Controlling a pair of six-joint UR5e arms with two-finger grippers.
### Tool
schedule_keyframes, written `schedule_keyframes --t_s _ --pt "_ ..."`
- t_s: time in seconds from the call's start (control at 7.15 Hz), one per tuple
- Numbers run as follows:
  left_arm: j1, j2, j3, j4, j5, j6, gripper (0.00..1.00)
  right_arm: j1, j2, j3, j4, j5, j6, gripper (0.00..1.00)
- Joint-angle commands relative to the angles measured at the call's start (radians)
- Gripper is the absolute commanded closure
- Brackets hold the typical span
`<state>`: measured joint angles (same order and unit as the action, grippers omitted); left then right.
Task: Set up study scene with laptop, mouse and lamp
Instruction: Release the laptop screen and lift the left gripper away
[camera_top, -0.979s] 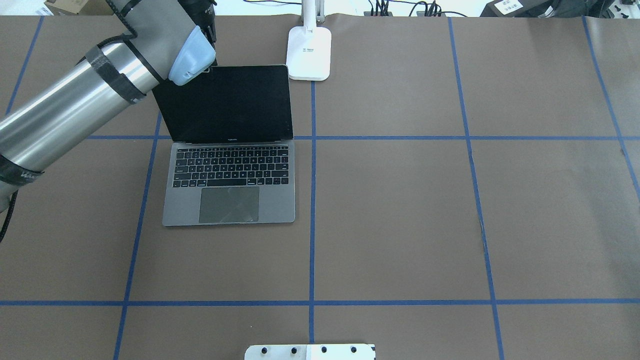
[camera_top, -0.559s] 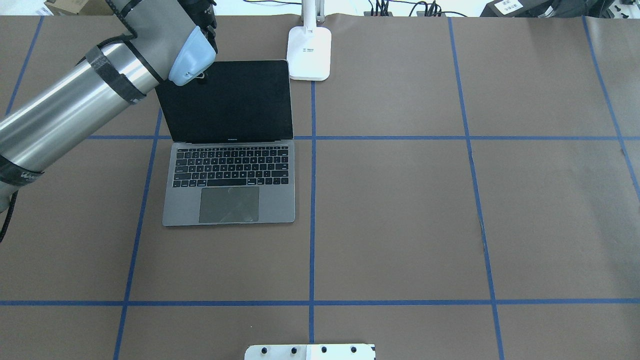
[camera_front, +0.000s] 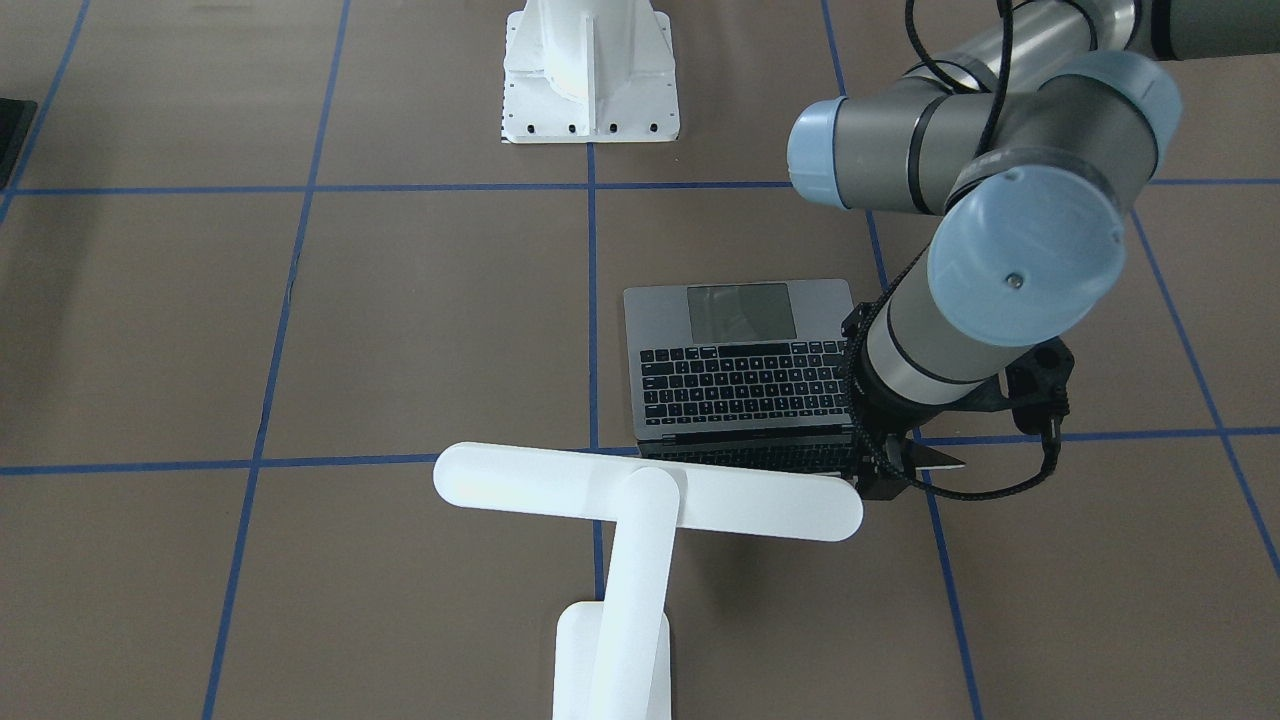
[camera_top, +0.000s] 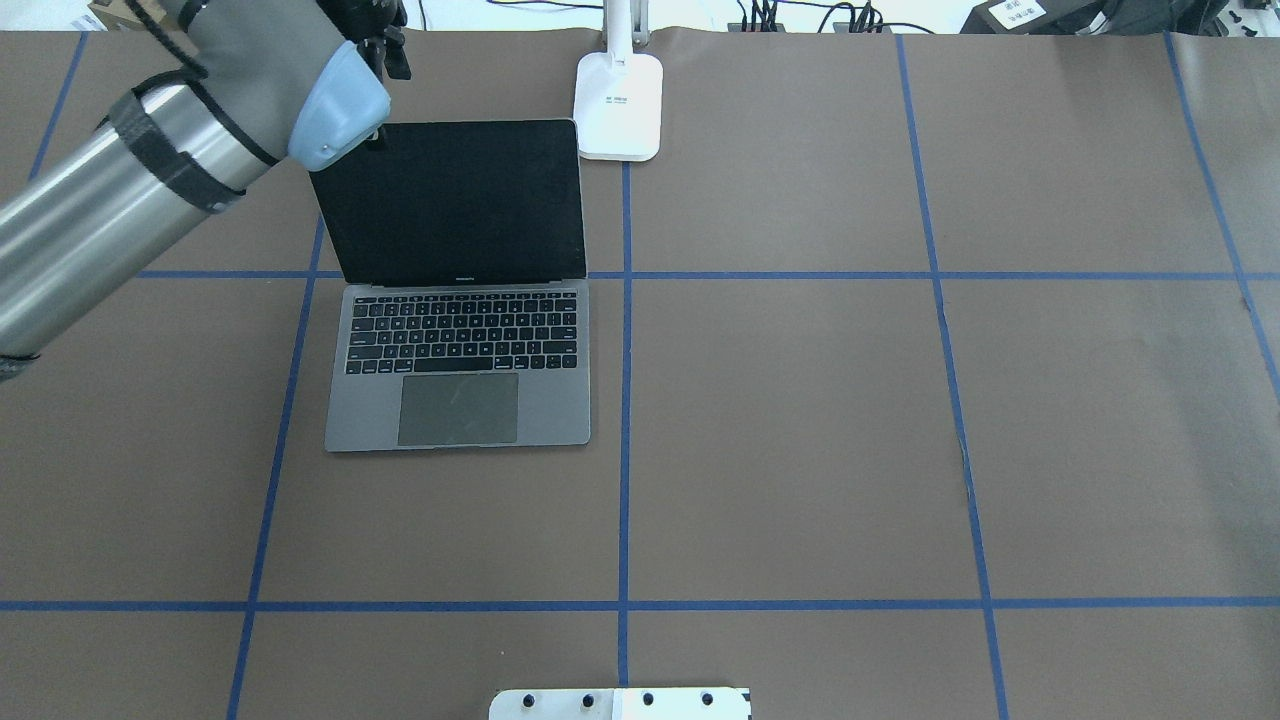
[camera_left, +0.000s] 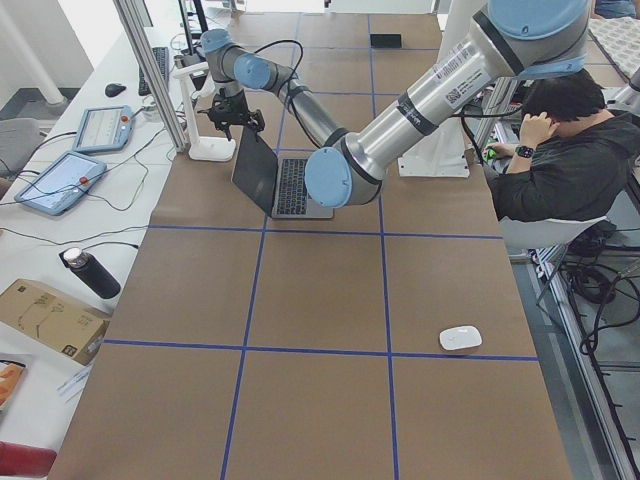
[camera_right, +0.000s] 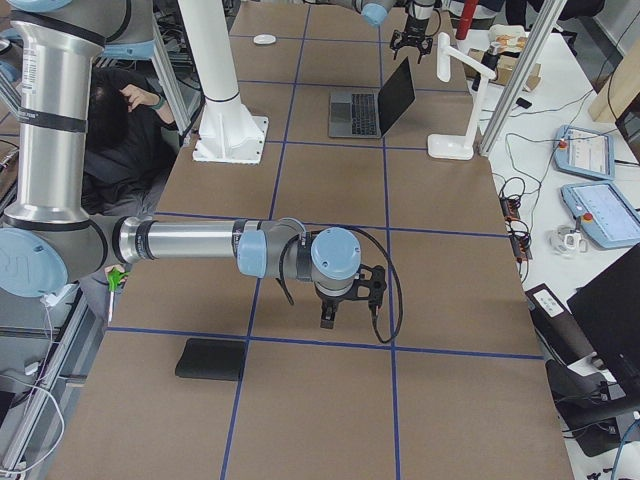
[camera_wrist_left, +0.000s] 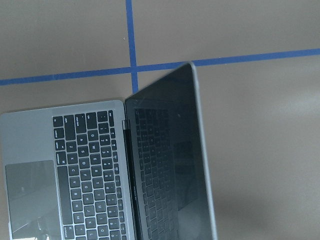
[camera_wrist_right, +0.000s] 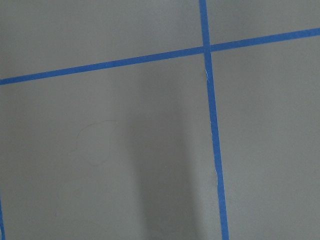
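The laptop (camera_top: 460, 300) stands open on the table left of centre, its dark screen tilted back; it also shows in the left wrist view (camera_wrist_left: 100, 165). My left gripper (camera_top: 384, 56) hovers by the lid's far left corner, apart from it, its jaws spread and empty (camera_front: 905, 470). The white lamp (camera_front: 645, 490) stands behind the laptop, base (camera_top: 619, 105) on the table. The white mouse (camera_left: 460, 337) lies far off at the table's left end. My right gripper (camera_right: 330, 312) shows only in the right side view, low over bare table; it is empty, but I cannot tell whether its jaws are open or closed.
A white ribbed pedestal (camera_front: 590, 70) stands at the robot's side of the table. A flat black pad (camera_right: 211, 359) lies near the right end. A seated person (camera_left: 560, 150) is beside the table. Tablets and cables line the far bench.
The lid tipped slightly further back, then my left gripper left its top edge and moved up, away from the screen. The laptop base and lamp stayed put.
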<state>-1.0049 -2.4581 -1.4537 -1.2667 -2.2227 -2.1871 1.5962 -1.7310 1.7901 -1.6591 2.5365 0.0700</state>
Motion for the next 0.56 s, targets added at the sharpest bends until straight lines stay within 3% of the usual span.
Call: schedule_keyframes --t_s 0.0,0.42 --pt "0.002 0.137 -0.233 0.003 0.005 0.003 0.00 0.002 -0.008 0.020 0.001 -0.004 -0.002 0.00" --pt "0.014 0.203 -0.385 0.001 0.076 0.141 0.00 0.007 -0.033 0.112 -0.004 -0.001 -0.002 0.00"
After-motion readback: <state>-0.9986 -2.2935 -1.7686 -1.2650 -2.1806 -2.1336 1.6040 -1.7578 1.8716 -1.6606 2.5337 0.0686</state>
